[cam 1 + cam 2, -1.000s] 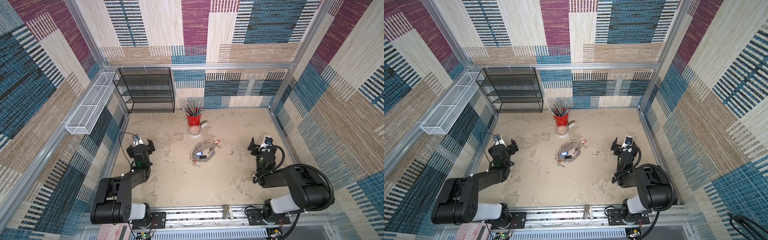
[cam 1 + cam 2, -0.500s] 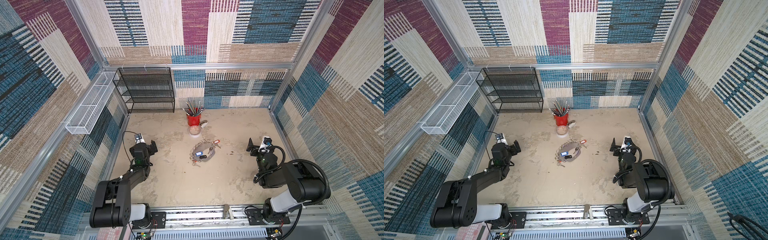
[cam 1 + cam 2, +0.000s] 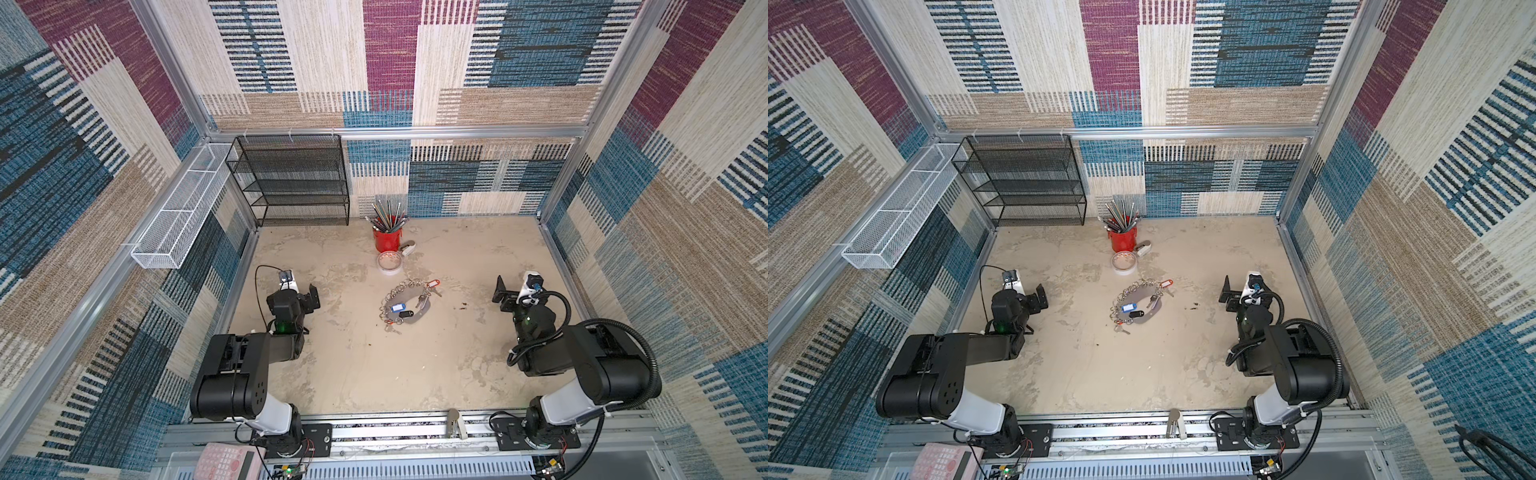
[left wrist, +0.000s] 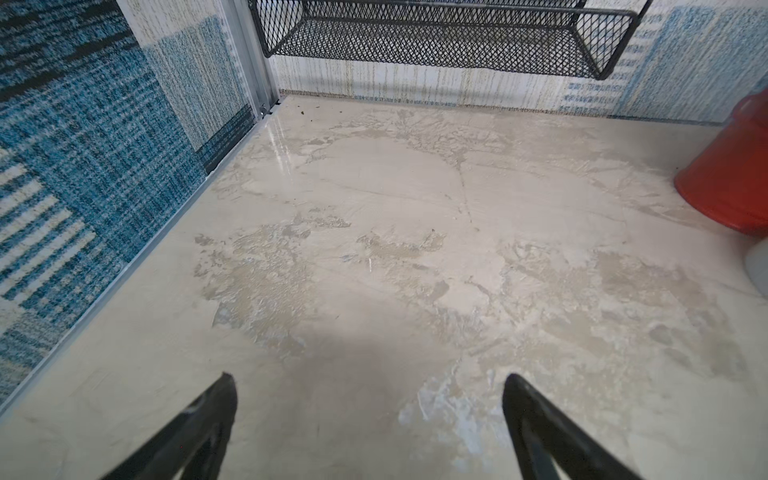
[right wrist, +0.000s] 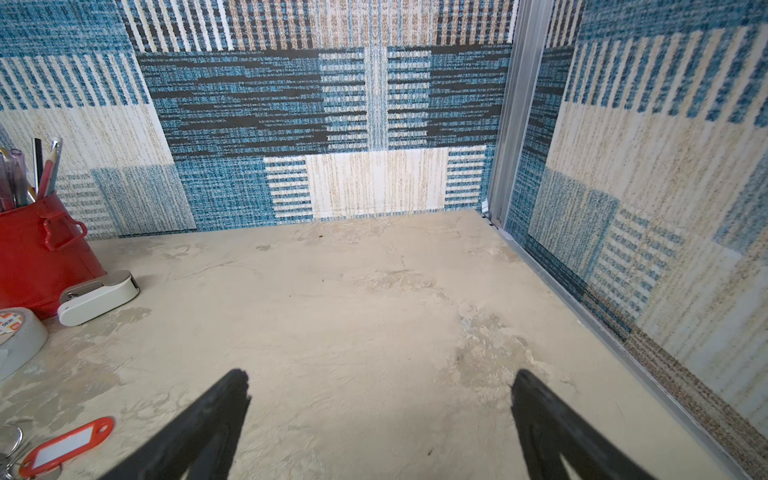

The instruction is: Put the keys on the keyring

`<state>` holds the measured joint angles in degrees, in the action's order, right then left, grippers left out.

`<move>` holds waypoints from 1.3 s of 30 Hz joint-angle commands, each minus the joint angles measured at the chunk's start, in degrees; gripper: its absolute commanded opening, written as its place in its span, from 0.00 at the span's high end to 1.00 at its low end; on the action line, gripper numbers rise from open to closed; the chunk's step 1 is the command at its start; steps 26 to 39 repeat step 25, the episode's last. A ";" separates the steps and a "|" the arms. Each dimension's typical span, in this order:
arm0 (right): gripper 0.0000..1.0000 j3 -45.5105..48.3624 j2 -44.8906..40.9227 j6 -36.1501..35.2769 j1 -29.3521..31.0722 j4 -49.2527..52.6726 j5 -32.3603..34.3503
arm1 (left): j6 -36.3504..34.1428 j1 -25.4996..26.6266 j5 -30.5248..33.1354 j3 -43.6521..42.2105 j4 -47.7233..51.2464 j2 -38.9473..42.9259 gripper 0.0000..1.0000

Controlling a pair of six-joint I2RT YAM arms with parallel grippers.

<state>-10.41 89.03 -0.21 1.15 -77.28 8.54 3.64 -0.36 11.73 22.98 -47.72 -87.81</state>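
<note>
Hovering low over the tabletop [image 3: 374,365], the left hand [image 3: 311,296] and the right hand [image 3: 501,291] both stand released, jaws spread wide with nothing between them, each well apart from the work. Neither wrist view frames the job: only the red-tagged key [image 5: 68,446] shows at the edge of the right wrist view, so a reach could start poorly aimed. Between the arms lies the keyring [image 3: 405,298], with the blue-tagged key [image 3: 397,308] and the black-and-white-tagged key [image 3: 408,313] resting on its gray plate and the red one at its far tip. Whether any key is already threaded is too small to tell. The flat keys likely resist a pinch, and a closing hand may catch a tag or the plate instead. The loose plate probably slides when pushed, and the small split rings [image 3: 382,309] could snag and drag it. Beyond it, the tape roll [image 3: 390,262] and the red pen cup [image 3: 387,239] sit near enough for a long reach to knock them.
</note>
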 commanded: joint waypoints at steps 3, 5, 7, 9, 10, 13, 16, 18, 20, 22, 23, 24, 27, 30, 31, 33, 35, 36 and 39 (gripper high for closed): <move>0.00 -0.03 -0.09 0.21 0.02 -2.05 -0.24 | -1.58 0.27 -0.23 0.27 -1.55 -0.28 0.00; 0.00 0.08 -0.13 0.21 0.00 -2.02 -0.19 | -1.48 0.27 -0.24 0.27 -1.25 -0.17 0.00; 0.00 -0.03 -0.08 0.21 0.00 -2.07 -0.19 | -1.53 0.27 -0.22 0.29 -1.35 -0.17 0.00; 0.00 0.01 -0.09 0.21 0.00 -2.13 -0.20 | -1.60 0.27 -0.22 0.28 -1.33 -0.17 0.00; 0.00 -0.02 -0.08 0.20 0.00 -2.11 -0.24 | -1.53 0.27 -0.21 0.25 -1.37 -0.20 0.00; 0.00 -0.01 -0.09 0.21 0.00 -2.11 -0.21 | -1.57 0.33 -0.21 0.27 -1.34 -0.25 0.00; 0.00 -0.01 -0.09 0.21 0.01 -2.15 -0.23 | -1.55 0.28 -0.30 0.36 -1.24 -0.27 0.00; 0.00 0.03 -0.09 0.20 0.00 -2.10 -0.20 | -1.67 0.32 -0.30 0.61 -1.05 -0.35 0.00; 0.00 -0.01 -0.09 0.21 0.00 -2.10 -0.20 | -2.57 0.36 -1.98 1.33 -0.17 -0.87 0.00; 0.00 0.02 -0.09 0.21 0.04 -2.09 -0.21 | -2.55 0.36 -2.06 1.04 -0.40 -0.65 0.00; 0.00 -0.02 -0.11 0.21 0.04 -2.10 -0.21 | -2.43 0.49 -2.06 0.87 -0.59 -0.46 0.00; 0.00 0.01 -0.09 0.21 0.00 -2.14 -0.20 | -2.41 0.36 -2.06 0.76 -0.47 -0.39 0.00; 0.00 -0.04 -0.09 0.21 0.06 -2.07 -0.19 | -2.37 0.36 -2.06 0.79 -0.60 -0.37 0.00; 0.00 -0.04 -0.09 0.21 0.06 -2.07 -0.19 | -2.37 0.36 -2.06 0.79 -0.60 -0.37 0.00; 0.00 -0.04 -0.09 0.21 0.06 -2.07 -0.19 | -2.37 0.36 -2.06 0.79 -0.60 -0.37 0.00; 0.00 -0.04 -0.09 0.21 0.06 -2.07 -0.19 | -2.37 0.36 -2.06 0.79 -0.60 -0.37 0.00; 0.00 -0.04 -0.09 0.21 0.06 -2.07 -0.19 | -2.37 0.36 -2.06 0.79 -0.60 -0.37 0.00; 0.00 -0.04 -0.09 0.21 0.06 -2.07 -0.19 | -2.37 0.36 -2.06 0.79 -0.60 -0.37 0.00; 0.00 -0.04 -0.09 0.21 0.06 -2.07 -0.19 | -2.37 0.36 -2.06 0.79 -0.60 -0.37 0.00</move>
